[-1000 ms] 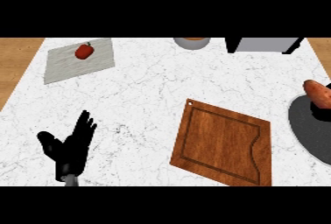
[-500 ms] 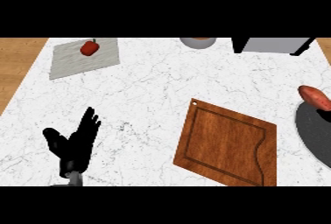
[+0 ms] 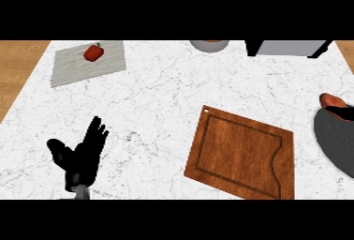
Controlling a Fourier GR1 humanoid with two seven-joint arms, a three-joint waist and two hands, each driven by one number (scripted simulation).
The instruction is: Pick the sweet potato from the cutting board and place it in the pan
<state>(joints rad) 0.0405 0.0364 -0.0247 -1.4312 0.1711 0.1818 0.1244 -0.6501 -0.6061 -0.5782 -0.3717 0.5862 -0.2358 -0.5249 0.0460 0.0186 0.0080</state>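
White marble counter [image 3: 180,89] over wooden floor [image 3: 17,70].

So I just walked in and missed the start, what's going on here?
The sweet potato is at the right edge, over the rim of the dark pan, with black fingers of the right hand showing on it. The cutting board lies bare. The left hand rests open at lower left.

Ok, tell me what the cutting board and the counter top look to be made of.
The cutting board looks like wood: reddish-brown, visible grain, smooth finish, a groove running inside its edge. The counter top looks like white marble or a similar stone, going by its fine grey veining; which one it is can't be told.
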